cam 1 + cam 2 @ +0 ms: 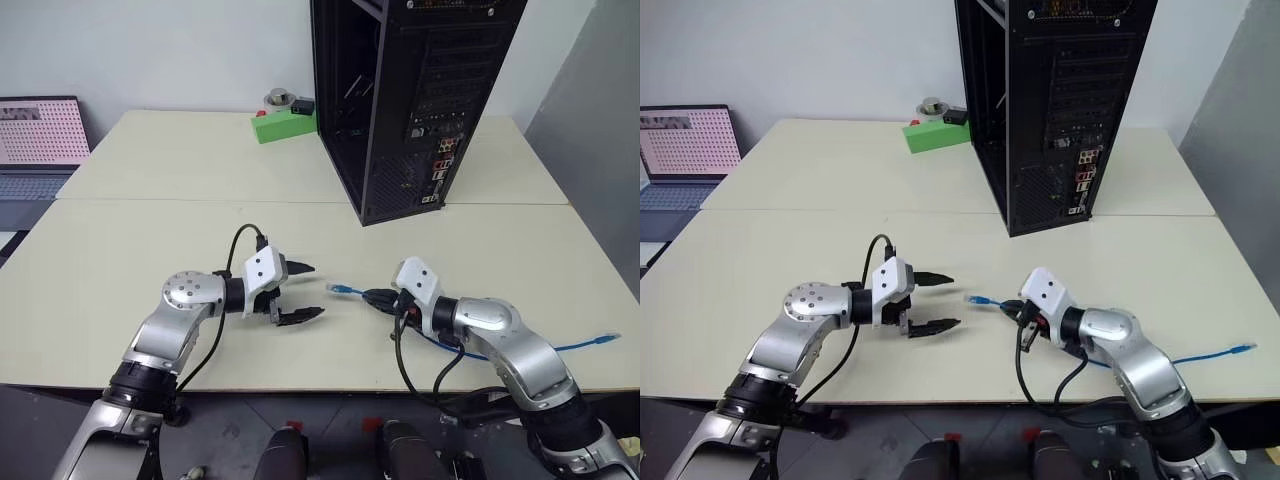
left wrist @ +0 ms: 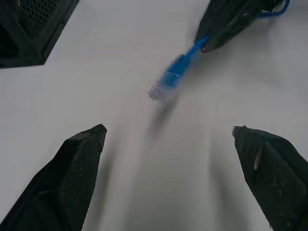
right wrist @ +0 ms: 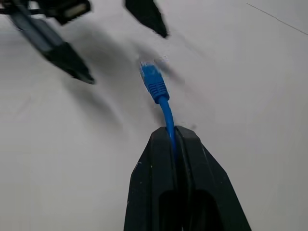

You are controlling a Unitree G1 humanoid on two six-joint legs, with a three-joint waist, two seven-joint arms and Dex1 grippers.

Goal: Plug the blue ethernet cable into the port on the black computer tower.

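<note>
Left eye view, reading from the left: our left gripper (image 1: 302,293) hovers over the tabletop (image 1: 150,230) with its jaws spread wide and empty, aimed at the plug (image 1: 339,290) of the blue ethernet cable (image 1: 575,346). That plug juts a short way out of our right gripper (image 1: 377,298), whose jaws are clenched on the cord just behind it; the rest of the cable trails off to the right across the tabletop. The black computer tower (image 1: 420,100) stands well apart at the back, its port (image 1: 436,177) among the rear connectors. We judge the cable light and limp, the clear plug small and somewhat fragile. A hold close behind the plug should keep it steady.
</note>
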